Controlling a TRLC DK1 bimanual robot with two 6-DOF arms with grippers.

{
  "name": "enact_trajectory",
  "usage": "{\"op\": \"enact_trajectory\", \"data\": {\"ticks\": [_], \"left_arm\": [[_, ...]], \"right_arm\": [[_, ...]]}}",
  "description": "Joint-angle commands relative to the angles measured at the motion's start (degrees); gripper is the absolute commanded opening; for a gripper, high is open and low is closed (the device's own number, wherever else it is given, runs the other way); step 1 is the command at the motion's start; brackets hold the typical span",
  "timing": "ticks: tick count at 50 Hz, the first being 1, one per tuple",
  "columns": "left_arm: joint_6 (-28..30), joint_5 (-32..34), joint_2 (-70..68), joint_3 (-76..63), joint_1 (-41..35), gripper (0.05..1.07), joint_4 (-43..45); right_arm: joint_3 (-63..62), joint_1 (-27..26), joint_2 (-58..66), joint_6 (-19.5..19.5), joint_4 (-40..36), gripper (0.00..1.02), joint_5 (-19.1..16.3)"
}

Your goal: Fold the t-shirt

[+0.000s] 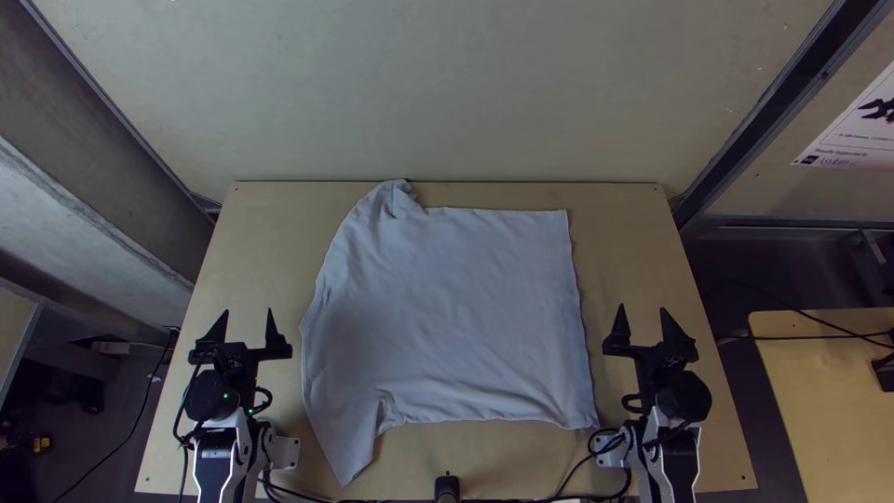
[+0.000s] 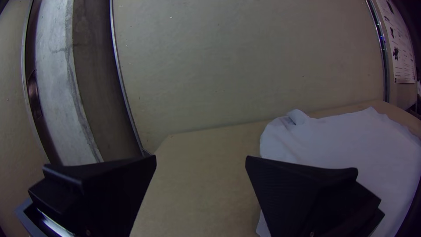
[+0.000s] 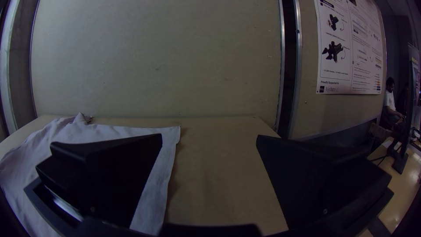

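Surface (image 1: pixel 261 233), light wood: carries the t-shirt.

T-shirt (image 1: pixel 447 307), pale: one, spread out and unfolded, its body apparently running shoulder side to hem crosswise between the two arms.

Left gripper (image 1: pixel 249 321): one, just beside the t-shirt's shoulder side (image 1: pixel 326 326); fingers (image 2: pixel 302 193) parted wide, holding nothing.

Right gripper (image 1: pixel 643 321): one, just beside the t-shirt's hem (image 1: pixel 577 326); its fingers (image 3: pixel 315 184) likewise wide apart and empty.

Governing relation: the cloth lies sideways of both pairs, which point along its end edges rather than at them. A first fold would call for a swing inward and a descent to an edge; the hem falls to the right arm, both sleeves to the left.

Near sleeve (image 1: pixel 352 452): one, slanting off the t-shirt's body towards the left arm's base; the easier of the two to reach, probably.

Far sleeve (image 1: pixel 391 197): one, rumpled at the t-shirt's far shoulder corner; liable to fold in crooked.
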Motion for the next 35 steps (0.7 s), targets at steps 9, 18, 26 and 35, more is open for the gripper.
{"op": "enact_trajectory", "data": {"ticks": [9,18,26,35], "left_arm": [[1.17,0.1,-0.56,-2.38,0.32,1.03,-1.26],[1.17,0.1,-0.56,-2.38,0.32,1.03,-1.26],[1.0,0.27,-0.56,-2.38,-0.04,1.03,-1.26],[1.08,0.27,-0.56,-2.38,-0.21,1.03,-1.26]], "right_arm": [[-0.96,-0.23,-0.16,1.01,0.8,0.98,0.05],[-0.87,-0.23,-0.16,1.01,0.8,0.99,0.14],[-0.96,1.09,-0.16,1.88,0.8,0.98,-0.3],[-1.05,1.7,-0.16,1.88,0.98,0.98,-0.65]]}}
